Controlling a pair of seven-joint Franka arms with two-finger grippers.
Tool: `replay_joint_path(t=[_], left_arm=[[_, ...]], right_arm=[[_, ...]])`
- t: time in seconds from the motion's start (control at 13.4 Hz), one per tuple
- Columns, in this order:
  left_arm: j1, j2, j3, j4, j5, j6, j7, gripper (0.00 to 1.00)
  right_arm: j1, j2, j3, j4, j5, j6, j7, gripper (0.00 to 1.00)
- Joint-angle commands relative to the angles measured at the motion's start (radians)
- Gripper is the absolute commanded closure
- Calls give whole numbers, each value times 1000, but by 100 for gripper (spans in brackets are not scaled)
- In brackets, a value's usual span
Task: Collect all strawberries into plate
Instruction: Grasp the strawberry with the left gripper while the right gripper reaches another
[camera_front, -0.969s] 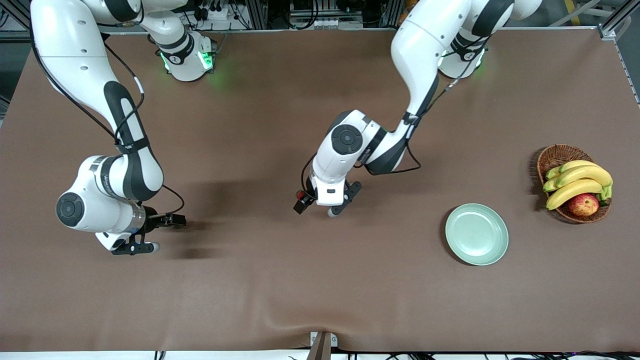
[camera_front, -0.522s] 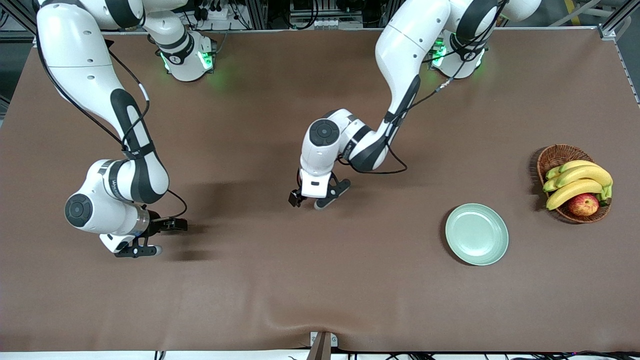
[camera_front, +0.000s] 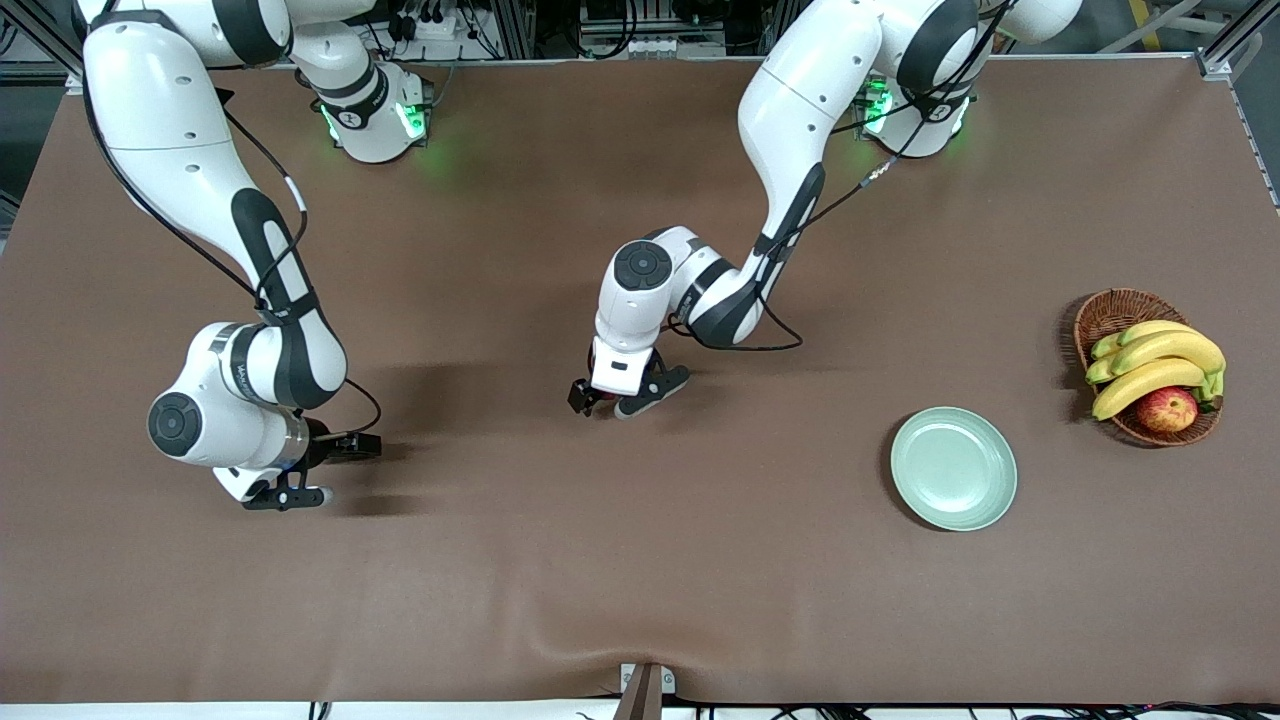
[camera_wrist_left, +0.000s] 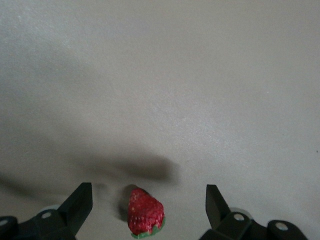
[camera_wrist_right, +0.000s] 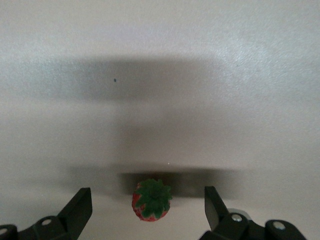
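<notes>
**Closing in on two berries, plate still bare**

Straddling one strawberry (camera_wrist_left: 145, 212): in the left wrist view it lies on its side on the cloth, low centre of frame, between the left gripper's (camera_front: 612, 398) spread fingers (camera_wrist_left: 77, 204), not touched yet. In the front view this gripper sits just left of frame centre; only a dark red speck shows between the fingers there.

Second strawberry (camera_wrist_right: 151, 200), green cap up, sits low centre in the right wrist view, between the right gripper's (camera_front: 320, 470) fingers (camera_wrist_right: 80, 206), also apart, no contact. Front view puts that gripper at lower left of frame; the berry itself is hidden under it there. Third berry: not visible in any view.

Plate (camera_front: 953, 468) is lower right in the front view, nothing on it, well apart from both grippers. Basket (camera_front: 1105, 312) with bananas (camera_front: 1160, 350) and apple (camera_front: 1166, 409) at the right edge is not part of this.

Step, as I read it: pre-grasp on both arms. Next calls for a short drop, a gentle squeeze centred on each berry, lift, then a long carry to the plate, longest for the right arm.
</notes>
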Motion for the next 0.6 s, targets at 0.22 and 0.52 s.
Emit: replay_joint_path(t=[0.22,0.52], left_arm=[[-26,20,13,33,23,-2,-2,0],[-24,30,15,34,23,-1,1,0]], right_arm=[[-11,-6,7,-18,-7,-14,-50,30],[-8,-7,7,-18,-9,-25,-52,56]])
